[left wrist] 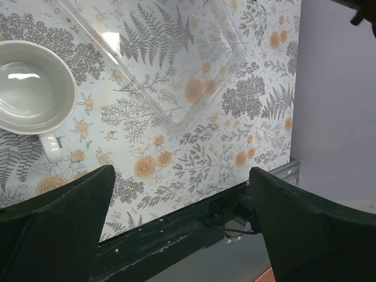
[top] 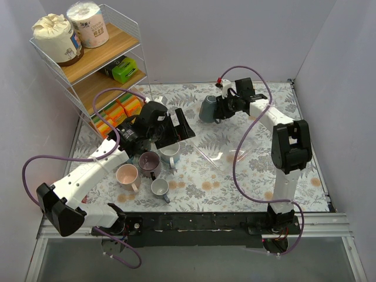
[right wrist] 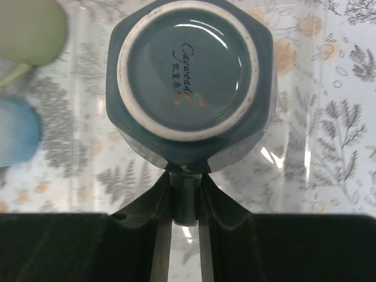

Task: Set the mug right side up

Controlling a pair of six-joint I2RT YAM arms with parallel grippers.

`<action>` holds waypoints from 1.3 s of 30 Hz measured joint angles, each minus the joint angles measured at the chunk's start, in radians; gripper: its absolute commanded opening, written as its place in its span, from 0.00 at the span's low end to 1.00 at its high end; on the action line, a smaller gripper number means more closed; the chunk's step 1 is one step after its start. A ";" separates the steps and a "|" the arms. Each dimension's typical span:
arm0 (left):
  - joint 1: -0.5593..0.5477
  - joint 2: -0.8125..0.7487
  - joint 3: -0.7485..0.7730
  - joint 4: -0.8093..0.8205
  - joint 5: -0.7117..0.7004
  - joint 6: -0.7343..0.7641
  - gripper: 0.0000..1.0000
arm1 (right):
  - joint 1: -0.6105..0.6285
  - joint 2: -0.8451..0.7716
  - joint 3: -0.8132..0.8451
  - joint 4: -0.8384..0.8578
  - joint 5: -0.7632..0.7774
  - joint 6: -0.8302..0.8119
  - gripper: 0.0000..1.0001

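Now right tool (right wrist: 186, 183) pinches mug (right wrist: 191, 76) by handle (right wrist: 185, 205).

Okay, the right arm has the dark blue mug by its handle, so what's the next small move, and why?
Probably roll the right gripper to swing the mug over. It is clamped on the handle, so the grip looks set. The mug's base faces the wrist camera, so the mug isn't upright yet.

Desk (top: 202, 185) enclosed by plain pale walls (top: 205, 35)
The desk is covered with a fern-and-flower print; a white wire shelf rack (top: 111, 46) with wooden boards is set at its far left corner, and 2 paper rolls (top: 86, 23) are kept on top.
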State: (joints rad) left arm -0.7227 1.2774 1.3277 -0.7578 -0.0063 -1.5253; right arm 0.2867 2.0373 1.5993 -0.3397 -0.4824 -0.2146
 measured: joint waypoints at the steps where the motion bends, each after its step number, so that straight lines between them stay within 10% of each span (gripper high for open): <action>1: 0.000 -0.001 -0.010 0.013 0.008 0.000 0.98 | 0.000 -0.039 -0.031 0.007 -0.010 0.028 0.01; 18: 0.001 -0.098 -0.229 0.448 0.183 0.064 0.98 | -0.001 -0.651 -0.515 0.578 -0.276 0.844 0.01; 39: 0.001 0.025 -0.267 1.226 0.324 0.026 0.80 | -0.002 -0.747 -0.555 1.282 -0.316 1.588 0.01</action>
State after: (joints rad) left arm -0.7216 1.3022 1.0611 0.4683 0.3176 -1.4994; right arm 0.2848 1.2900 1.0439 0.9424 -0.7982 1.3739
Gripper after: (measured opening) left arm 0.799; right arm 0.266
